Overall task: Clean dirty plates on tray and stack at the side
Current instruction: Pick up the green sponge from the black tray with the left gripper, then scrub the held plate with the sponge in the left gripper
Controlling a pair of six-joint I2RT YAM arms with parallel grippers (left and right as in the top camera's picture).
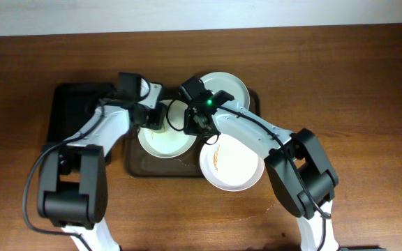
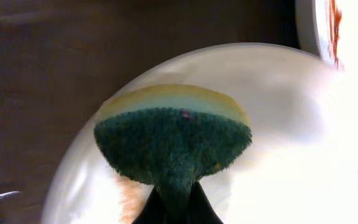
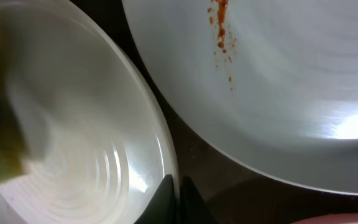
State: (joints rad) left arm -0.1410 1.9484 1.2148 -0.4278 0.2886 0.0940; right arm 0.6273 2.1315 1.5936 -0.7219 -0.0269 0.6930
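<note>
Three white plates lie on the dark brown tray (image 1: 137, 167). The middle plate (image 1: 165, 139) has an orange-brown smear, which shows in the left wrist view (image 2: 129, 199). My left gripper (image 1: 153, 120) is shut on a green and yellow sponge (image 2: 173, 143) pressed on this plate (image 2: 284, 124). My right gripper (image 1: 192, 129) is shut on the plate's right rim (image 3: 174, 193). A second plate (image 1: 232, 166) with an orange smear (image 3: 221, 31) sits at the tray's front right, overhanging the rim. A third plate (image 1: 225, 87) lies at the back.
A smaller black tray (image 1: 75, 111) lies left of the brown tray, under my left arm. The wooden table (image 1: 368, 84) reaches a pale wall at the back.
</note>
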